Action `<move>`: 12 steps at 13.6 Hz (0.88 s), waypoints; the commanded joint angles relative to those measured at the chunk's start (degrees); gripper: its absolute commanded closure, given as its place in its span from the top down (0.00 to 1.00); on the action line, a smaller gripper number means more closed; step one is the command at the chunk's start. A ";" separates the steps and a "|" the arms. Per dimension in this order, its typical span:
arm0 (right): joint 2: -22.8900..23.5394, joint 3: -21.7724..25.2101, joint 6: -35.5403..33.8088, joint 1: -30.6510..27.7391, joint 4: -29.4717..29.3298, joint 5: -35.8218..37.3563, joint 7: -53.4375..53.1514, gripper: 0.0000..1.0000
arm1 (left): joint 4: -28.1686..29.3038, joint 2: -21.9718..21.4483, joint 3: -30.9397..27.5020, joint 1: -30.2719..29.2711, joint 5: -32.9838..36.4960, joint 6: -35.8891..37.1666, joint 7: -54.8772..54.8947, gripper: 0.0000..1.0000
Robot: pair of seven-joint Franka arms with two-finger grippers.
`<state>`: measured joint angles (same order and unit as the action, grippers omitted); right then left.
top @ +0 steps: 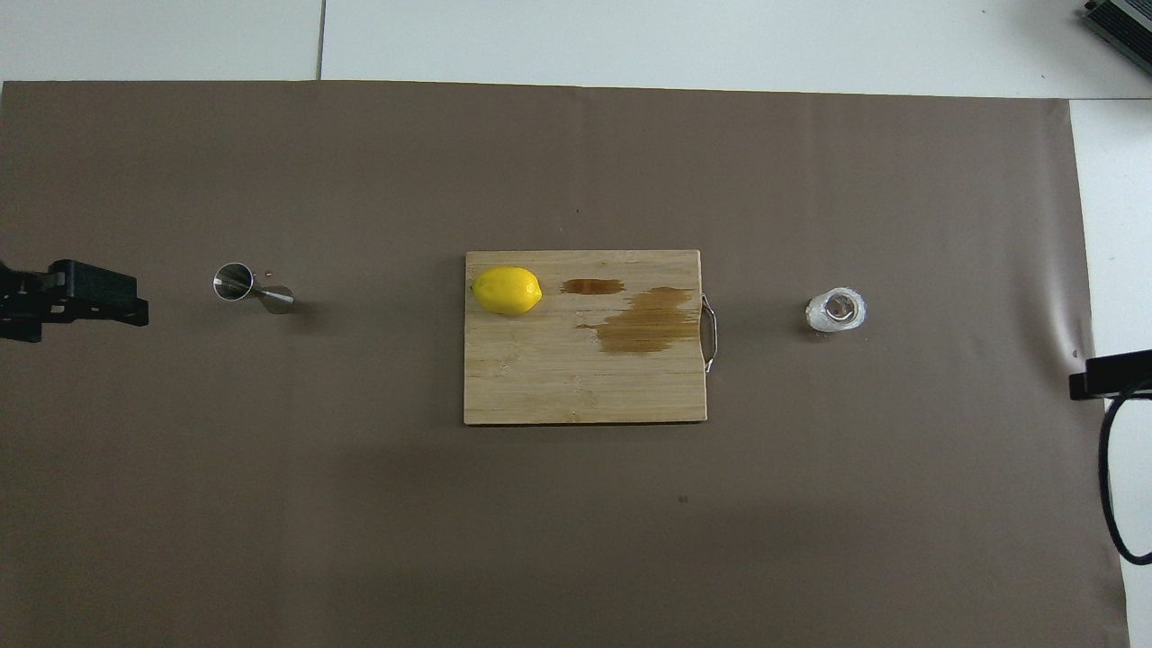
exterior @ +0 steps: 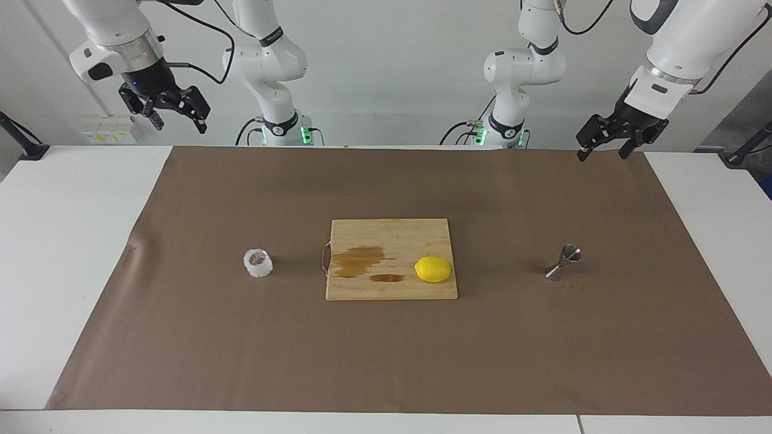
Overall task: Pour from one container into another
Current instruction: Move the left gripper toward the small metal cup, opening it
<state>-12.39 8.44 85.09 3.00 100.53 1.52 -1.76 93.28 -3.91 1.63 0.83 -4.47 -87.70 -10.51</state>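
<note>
The squat, bumpy glass cup stands on the brown mat toward the right arm's end of the table. The small steel jigger stands on the mat toward the left arm's end. My left gripper hangs open and empty, high over its own end of the mat, about midway between front and back, well clear of the jigger. My right gripper hangs open and empty, high above its own end, far from the cup.
A wooden cutting board lies mid-mat between cup and jigger. It carries a yellow lemon and dark wet stains. A few small drops mark the mat by the jigger.
</note>
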 commanded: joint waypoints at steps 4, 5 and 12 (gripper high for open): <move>-0.27 -0.27 -1.07 -0.36 -0.43 0.24 0.79 1.00 | -2.49 6.10 -0.14 -5.91 -9.65 -1.76 -16.69 1.00; -0.27 -0.27 -1.07 -0.36 -0.43 0.24 0.79 1.00 | -2.23 6.46 -0.14 -7.23 -12.46 -3.78 -21.35 1.00; -0.18 -0.27 -1.07 -0.36 -0.43 0.24 0.79 1.00 | 1.71 11.65 -0.14 -13.13 -24.51 -10.54 -45.17 1.00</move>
<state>-12.39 8.44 85.09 3.00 100.53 1.52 -1.76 93.00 6.87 1.04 -10.11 -25.00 -95.14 -48.75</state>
